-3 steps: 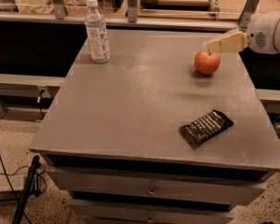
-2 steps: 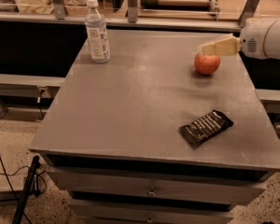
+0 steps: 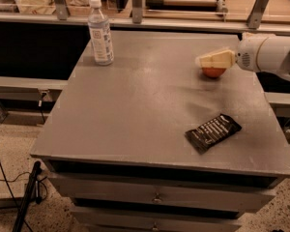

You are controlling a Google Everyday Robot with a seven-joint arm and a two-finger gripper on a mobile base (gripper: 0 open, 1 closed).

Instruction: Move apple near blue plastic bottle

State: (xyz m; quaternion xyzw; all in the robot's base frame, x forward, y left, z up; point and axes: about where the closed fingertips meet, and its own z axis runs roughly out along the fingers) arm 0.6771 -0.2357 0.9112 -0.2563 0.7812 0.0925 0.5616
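Sitting right over the apple [image 3: 213, 73] at frame right, the tool [image 3: 215, 60] (gripping or not, I cannot tell) has the blue plastic bottle [image 3: 101, 33] far upper left.

Open tabletop [image 3: 150, 105] runs from claw [image 3: 202, 61] over apple [image 3: 213, 73] to bottle [image 3: 100, 33].

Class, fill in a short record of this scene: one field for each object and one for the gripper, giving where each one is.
apple: far right of the table, top hidden by the gripper
gripper: over the apple, reaching in from the right
blue plastic bottle: upright, far left corner, apart from the apple
black wrapper: flat, near right
table: grey top, drawers below
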